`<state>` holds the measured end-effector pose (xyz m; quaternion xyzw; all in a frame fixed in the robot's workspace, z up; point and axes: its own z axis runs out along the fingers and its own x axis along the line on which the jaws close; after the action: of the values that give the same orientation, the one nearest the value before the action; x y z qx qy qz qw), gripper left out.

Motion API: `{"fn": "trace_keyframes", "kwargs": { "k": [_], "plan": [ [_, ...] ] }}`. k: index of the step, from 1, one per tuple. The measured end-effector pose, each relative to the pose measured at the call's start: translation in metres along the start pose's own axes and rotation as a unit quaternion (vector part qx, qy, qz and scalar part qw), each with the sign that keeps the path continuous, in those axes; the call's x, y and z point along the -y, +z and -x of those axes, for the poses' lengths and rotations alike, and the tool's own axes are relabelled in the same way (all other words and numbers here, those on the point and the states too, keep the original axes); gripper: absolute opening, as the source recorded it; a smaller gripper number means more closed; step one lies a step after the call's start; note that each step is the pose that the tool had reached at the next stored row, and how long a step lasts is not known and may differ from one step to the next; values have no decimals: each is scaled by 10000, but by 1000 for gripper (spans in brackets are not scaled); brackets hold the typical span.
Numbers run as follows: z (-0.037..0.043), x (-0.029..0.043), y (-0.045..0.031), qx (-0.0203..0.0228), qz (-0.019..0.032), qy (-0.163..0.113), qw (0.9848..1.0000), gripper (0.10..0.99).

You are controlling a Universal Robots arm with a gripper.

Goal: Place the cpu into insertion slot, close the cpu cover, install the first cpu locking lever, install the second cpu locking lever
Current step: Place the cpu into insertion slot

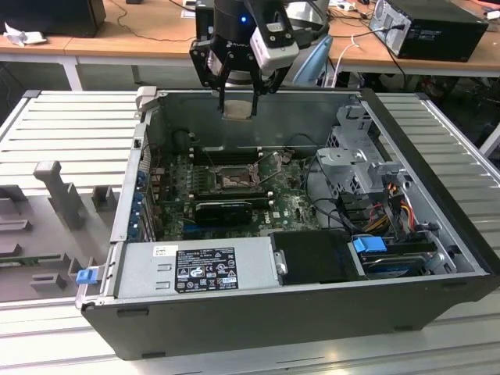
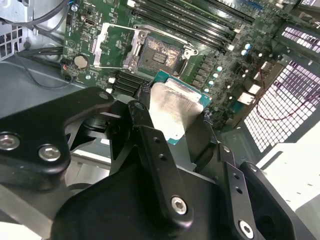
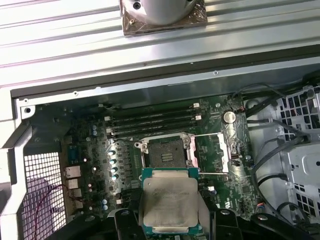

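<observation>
- In the exterior view, the end effector (image 1: 237, 101) hangs over the far wall of the open computer case (image 1: 328, 312). Its fingers are closed on the cpu (image 1: 237, 109), high above the motherboard (image 1: 289, 205). The insertion slot (image 1: 233, 181) lies lower down and well apart from the chip.
- In the second wrist view, the cpu (image 2: 177, 112) is pinched by its edges, silver face showing. The insertion slot (image 2: 160, 56) is bare, and the cpu cover (image 2: 111, 46) is swung back beside it. A grip on such thin edges could let the chip tilt or slip on the way down.
- In the first wrist view, the cpu (image 3: 170, 202) sits near the insertion slot (image 3: 165, 152) but not over it. The cpu cover (image 3: 212, 152) lies open to one side. If the chip lands off-centre or rotated, it could rest on the black frame or bend the contacts.
</observation>
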<state>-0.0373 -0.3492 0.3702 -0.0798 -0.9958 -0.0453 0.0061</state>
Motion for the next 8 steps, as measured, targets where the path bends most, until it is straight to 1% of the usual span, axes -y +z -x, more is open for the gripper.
{"fn": "trace_keyframes", "kwargs": {
  "k": [8],
  "plan": [
    [0,0,0,11,3,119,9999,529]
  ]
}}
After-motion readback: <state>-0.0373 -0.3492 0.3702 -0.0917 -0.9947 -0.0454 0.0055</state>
